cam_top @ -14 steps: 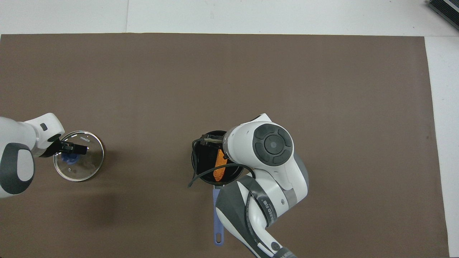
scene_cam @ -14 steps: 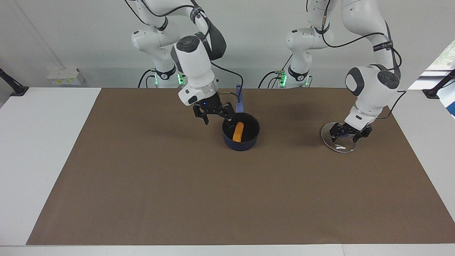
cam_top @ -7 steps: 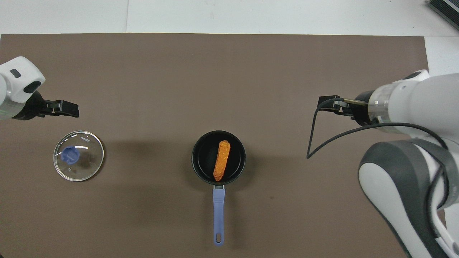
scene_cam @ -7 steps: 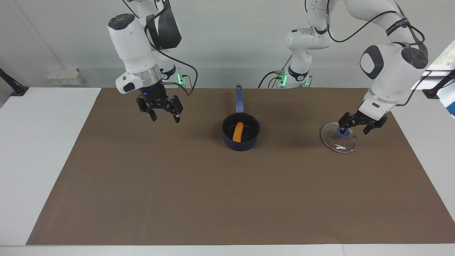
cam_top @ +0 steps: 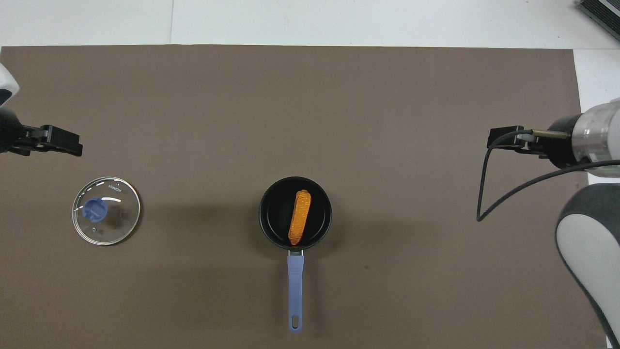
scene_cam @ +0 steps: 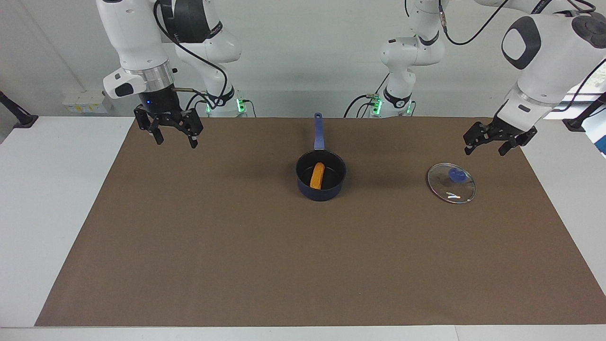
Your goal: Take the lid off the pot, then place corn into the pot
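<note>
The dark blue pot [scene_cam: 320,193] stands on the brown mat, its long blue handle [scene_cam: 319,130] pointing toward the robots. The orange corn [scene_cam: 317,175] lies inside it, also seen in the overhead view [cam_top: 299,223] within the pot [cam_top: 272,215]. The glass lid [scene_cam: 445,187] with its blue knob [scene_cam: 457,175] lies flat on the mat toward the left arm's end, also in the overhead view [cam_top: 114,223]. My left gripper [scene_cam: 485,149] hangs open and empty in the air beside the lid. My right gripper [scene_cam: 176,140] hangs open and empty over the mat at the right arm's end.
The brown mat [scene_cam: 284,265] covers most of the white table [scene_cam: 47,199]. A loose black cable [cam_top: 484,194] hangs from the right wrist. The left gripper [cam_top: 65,144] and right gripper [cam_top: 503,137] show at the mat's two ends in the overhead view.
The right gripper has drawn back from the pot and risen toward the right arm's end. The left gripper has lifted away from the lid. Pot, corn and lid stay put.
</note>
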